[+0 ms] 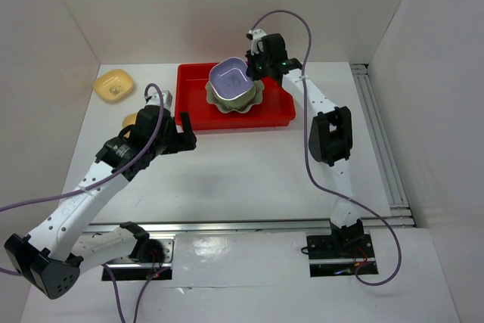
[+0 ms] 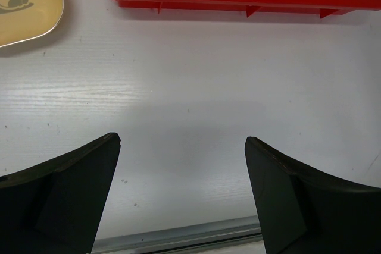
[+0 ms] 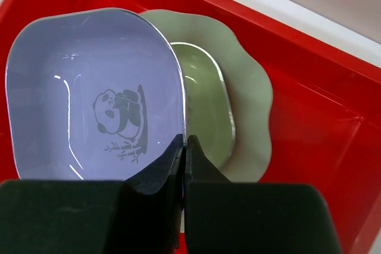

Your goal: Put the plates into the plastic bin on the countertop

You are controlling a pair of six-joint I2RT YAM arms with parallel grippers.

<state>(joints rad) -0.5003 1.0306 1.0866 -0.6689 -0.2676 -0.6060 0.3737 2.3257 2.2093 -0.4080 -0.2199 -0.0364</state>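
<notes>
Right gripper (image 3: 185, 147) pinched tight on the right rim of the lavender dish (image 3: 89, 93), holding it over the stack in the bin. Left gripper (image 2: 181, 141) spread wide, nothing between the fingers, hovering over bare countertop (image 2: 190, 87) just short of the bin's near wall.

White countertop with white walls around it. Red plastic bin (image 1: 280, 111) sits at the far middle, long side facing the arms. Inside the bin, near its middle, sits the pale-green scalloped dish (image 3: 256, 99), flat on the bin floor. A light green rounded-square dish (image 3: 205, 105) is nested in the scalloped dish, half covered by the lavender dish in the right wrist view. The lavender dish shows a panda print on its inside; it looks slightly tilted, and contact with the dish beneath cannot be told.

Outside the bin: one yellow dish (image 1: 114, 85) with a panda print at far left on the countertop, well apart from the bin. A second yellow dish (image 1: 130, 120) lies nearer, mostly hidden under the left arm.
</notes>
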